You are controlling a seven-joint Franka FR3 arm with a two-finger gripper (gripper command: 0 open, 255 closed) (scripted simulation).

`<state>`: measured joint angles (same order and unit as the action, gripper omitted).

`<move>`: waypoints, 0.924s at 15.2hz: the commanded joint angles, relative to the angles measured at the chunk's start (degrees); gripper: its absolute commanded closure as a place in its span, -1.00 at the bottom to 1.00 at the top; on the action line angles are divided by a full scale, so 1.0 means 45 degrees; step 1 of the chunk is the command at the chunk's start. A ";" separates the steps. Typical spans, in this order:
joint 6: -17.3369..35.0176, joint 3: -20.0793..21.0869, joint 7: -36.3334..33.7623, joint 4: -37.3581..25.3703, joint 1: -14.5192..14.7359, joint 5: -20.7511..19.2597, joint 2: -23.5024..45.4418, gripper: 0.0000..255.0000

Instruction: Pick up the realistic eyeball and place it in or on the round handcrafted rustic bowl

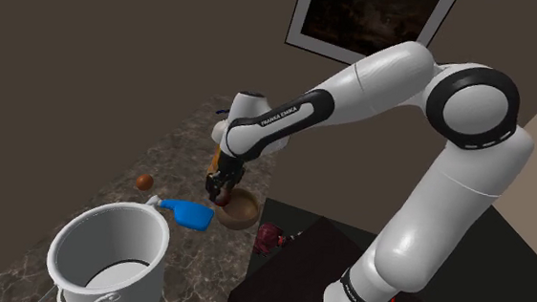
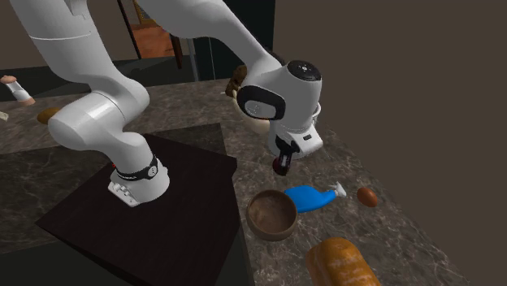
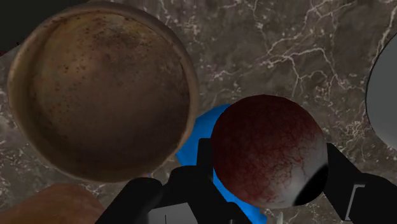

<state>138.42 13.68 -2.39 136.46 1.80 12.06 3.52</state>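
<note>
Dark veined marble runs under everything you are working over, with a brown wall behind it. Your gripper (image 1: 221,188) hangs above the counter with its two black fingers clamped on the eyeball (image 3: 267,149), one on each side at about its widest girth. The eyeball is off the surface and held in the air. In the second exterior view the round brown bowl (image 2: 272,215) sits on the marble at about six o'clock from the gripper. A blue bottle (image 2: 307,197) lies on its side at roughly two o'clock from the bowl. In the wrist view the eyeball hangs over that bottle, just beside the bowl's rim and not over its hollow. Treat the eyeball as a smooth, probably light ball that could squirt out of a pinch, so the hold across the middle looks like the right one. Being a sphere, it has no long axis to line up. Its surface is dark red and veined, and a black patch near one finger may be the pupil, facing sideways, though you cannot be sure.
</note>
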 commanded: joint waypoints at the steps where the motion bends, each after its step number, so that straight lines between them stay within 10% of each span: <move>1: -0.0124 -0.0293 0.0716 0.0258 -0.0354 0.0082 -0.0286 1.00; 14: 0.0757 -0.1332 0.3002 0.0682 -0.1447 0.0095 0.0492 1.00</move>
<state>140.82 7.66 10.93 139.22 -4.73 12.36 5.05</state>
